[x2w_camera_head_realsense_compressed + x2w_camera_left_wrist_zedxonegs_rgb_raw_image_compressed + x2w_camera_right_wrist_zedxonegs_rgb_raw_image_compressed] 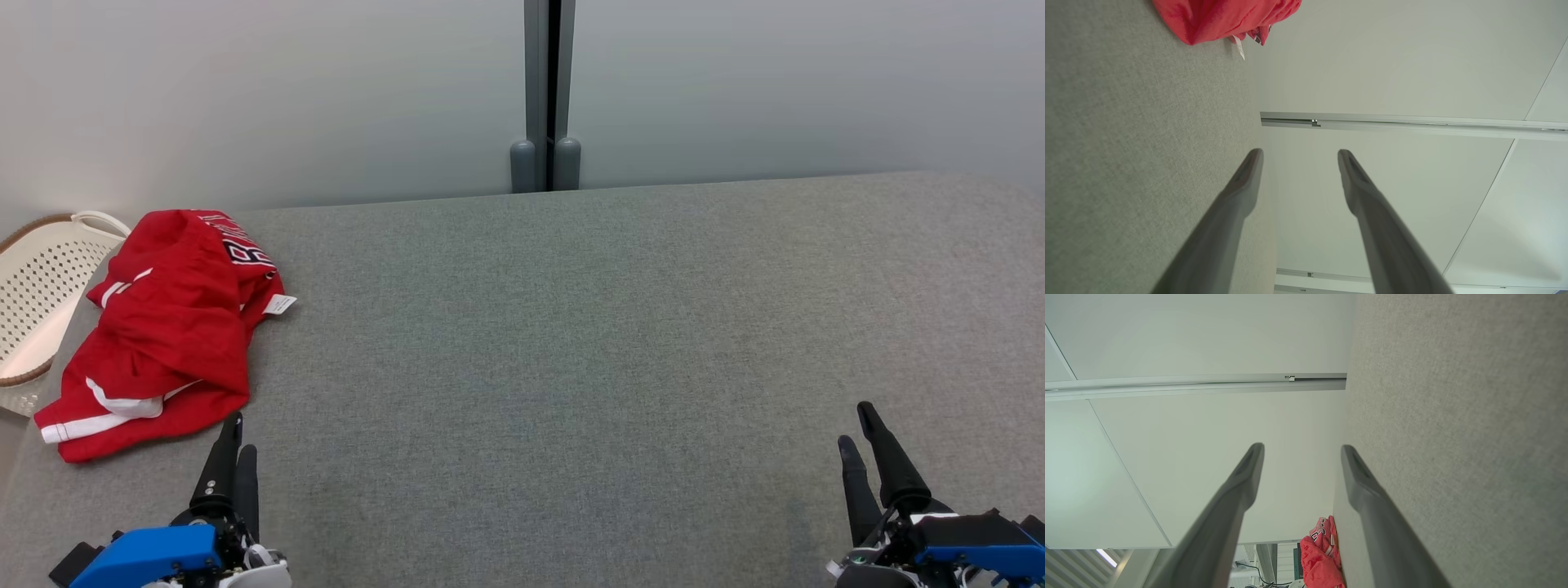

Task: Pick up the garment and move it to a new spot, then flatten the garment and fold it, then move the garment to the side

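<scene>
The garment (167,327) is a crumpled red jersey with white trim and a white tag, heaped at the far left of the grey fabric surface (571,343). Its edge also shows at the top of the left wrist view as the garment (1220,18), and low in the right wrist view as the garment (1321,559). My left gripper (237,437) sits at the lower left, just below the jersey's near hem, open with nothing between its fingers. My right gripper (857,425) rests at the lower right, open and empty, far from the jersey.
A cream perforated basket (37,278) stands off the left edge, partly under the jersey. A pale wall with a dark vertical post (549,98) runs behind the surface. The grey surface stretches wide between the two grippers.
</scene>
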Robot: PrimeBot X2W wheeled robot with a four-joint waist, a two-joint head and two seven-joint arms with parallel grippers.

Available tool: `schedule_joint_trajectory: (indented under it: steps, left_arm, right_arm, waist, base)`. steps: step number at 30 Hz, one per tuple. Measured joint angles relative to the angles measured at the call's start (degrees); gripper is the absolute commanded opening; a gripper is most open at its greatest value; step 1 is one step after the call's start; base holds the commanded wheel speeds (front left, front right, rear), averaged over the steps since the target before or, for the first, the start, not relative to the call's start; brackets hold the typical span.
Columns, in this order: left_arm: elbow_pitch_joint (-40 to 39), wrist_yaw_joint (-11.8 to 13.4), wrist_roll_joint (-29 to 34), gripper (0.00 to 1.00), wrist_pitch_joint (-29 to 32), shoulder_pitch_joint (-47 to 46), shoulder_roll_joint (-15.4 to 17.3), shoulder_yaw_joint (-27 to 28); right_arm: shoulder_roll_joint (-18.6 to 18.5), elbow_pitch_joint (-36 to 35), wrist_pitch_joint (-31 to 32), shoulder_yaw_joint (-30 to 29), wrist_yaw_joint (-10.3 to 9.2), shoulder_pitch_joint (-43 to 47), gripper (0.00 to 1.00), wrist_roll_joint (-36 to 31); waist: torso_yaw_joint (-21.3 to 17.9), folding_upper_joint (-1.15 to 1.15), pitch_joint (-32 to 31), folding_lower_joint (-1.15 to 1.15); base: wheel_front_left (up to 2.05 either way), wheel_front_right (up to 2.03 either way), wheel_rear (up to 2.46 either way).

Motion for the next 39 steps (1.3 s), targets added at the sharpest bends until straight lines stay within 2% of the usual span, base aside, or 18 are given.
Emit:
schedule_joint_trajectory:
  steps: [9, 16, 39]
  left_arm:
    - [-0.5, 0.0, 1.3, 1.0, -2.5, 0.2, -0.1, -2.5]
    - [-1.0, 0.0, 5.2, 1.0, -4.3, 0.2, -0.1, -3.5]
    - [-5.8, 5.0, 31.3, 1.0, -9.3, 0.3, 0.0, -9.2]
  right_arm:
    - [0.0, 0.0, -2.5, 0.6, 0.0, 0.3, 1.0, -2.3]
    - [0.0, -0.1, -4.2, 0.4, 0.01, 0.3, 1.0, -7.5]
    - [-0.1, -5.1, -9.4, 3.3, 0.01, 1.0, 1.0, -35.3]
  waist:
    - [0.0, 0.0, -0.2, 0.0]
    - [0.0, 0.0, -0.3, 0.0]
    - [0.2, 0.0, -0.9, 0.0]
  base:
    - [0.0, 0.0, 0.0]
    - [0.0, 0.0, 0.0]
    - [0.0, 0.0, 0.0]
